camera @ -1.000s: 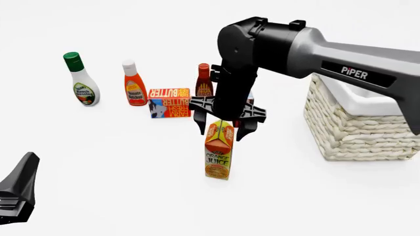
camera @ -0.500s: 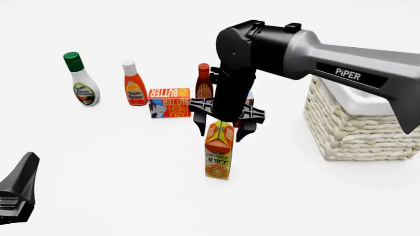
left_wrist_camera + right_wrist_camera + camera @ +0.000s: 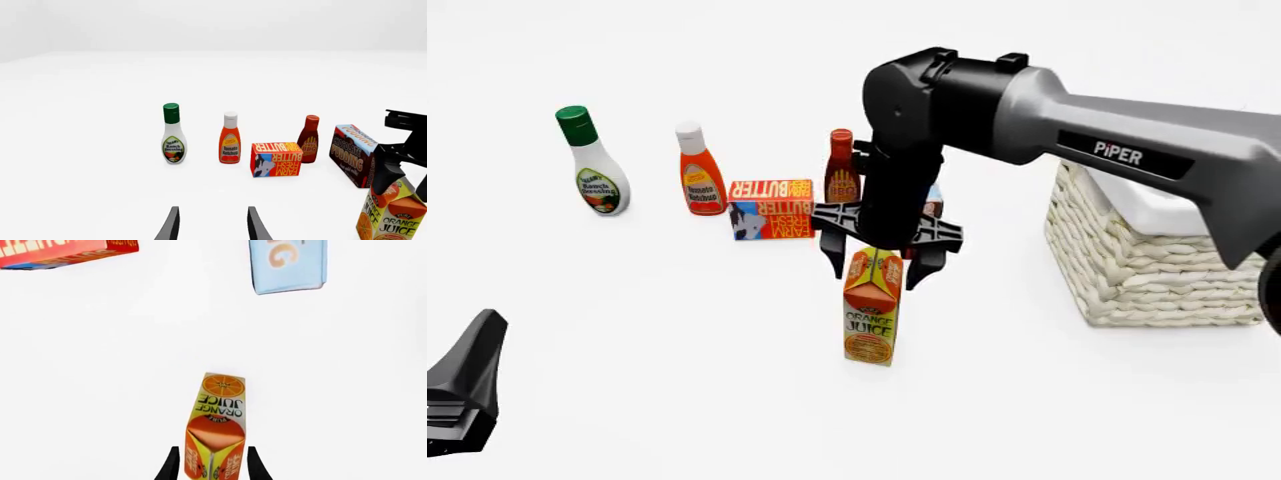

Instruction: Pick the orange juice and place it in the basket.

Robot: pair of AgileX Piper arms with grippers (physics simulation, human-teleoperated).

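Observation:
The orange juice (image 3: 872,312) is a tall orange-yellow gable-top carton standing upright mid-table; it also shows in the right wrist view (image 3: 217,425) and the left wrist view (image 3: 390,215). My right gripper (image 3: 878,262) is open and points straight down over it, one finger on each side of the gable top, with small gaps. The right wrist view shows both fingertips (image 3: 172,465) beside the carton. The basket (image 3: 1154,265), cream woven wicker with white lining, stands to the right. My left gripper (image 3: 212,226) is open and empty at the near left (image 3: 461,400).
Behind the carton stand a ranch dressing bottle (image 3: 594,170), a ketchup bottle (image 3: 701,175), a butter box (image 3: 771,208) and a dark sauce bottle (image 3: 842,168). A chocolate pudding box (image 3: 353,155) stands behind the right arm.
The right arm has shifted slightly left over the carton, with its fingers still as wide open. The carton and the left gripper have not moved.

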